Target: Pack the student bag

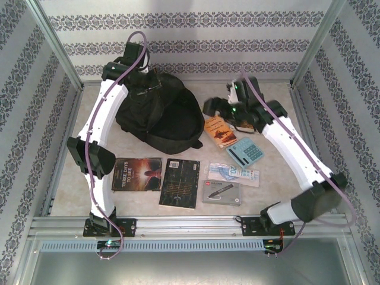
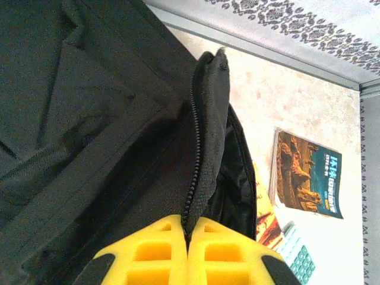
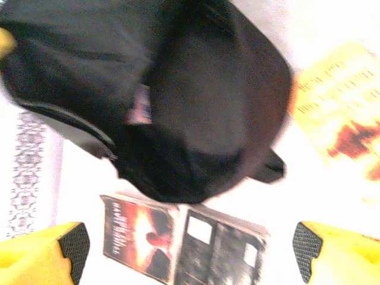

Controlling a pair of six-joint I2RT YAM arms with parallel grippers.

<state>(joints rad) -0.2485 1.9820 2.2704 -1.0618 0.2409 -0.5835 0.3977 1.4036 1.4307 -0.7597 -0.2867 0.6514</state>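
Obs.: the student bag [image 1: 157,116] lies on the table [image 1: 202,89] at far centre-left. Its mouth appears to gape toward the right.

The left gripper [image 2: 187,228] is pinched tight on the bag's zippered flap [image 2: 209,119], holding that edge up off the bag body.

The right gripper [image 3: 190,252] has its jaws spread wide with nothing between them. It hangs just right of the bag, above the loose items. The right wrist view is blurred, so fine detail there is unreliable.

Loose items: orange book [image 1: 218,129] just right of the bag, calculator [image 1: 244,151] nearer, red-covered book [image 1: 138,174] and dark book [image 1: 180,183] side by side at near centre.

Risks, as I judge them:
- The pinch is on a thin fabric edge. A tug from an incoming book could pull the flap free, and the mouth would collapse.
- The books lie flat on the table. The fingers may skid over a cover instead of getting under an edge, pushing the book away.
- The bag is soft and unanchored apart from the left grip. A book corner catching the rim would drag or fold the bag rather than slide in.
- The arms work close together at the mouth, so contact between the grippers is possible.
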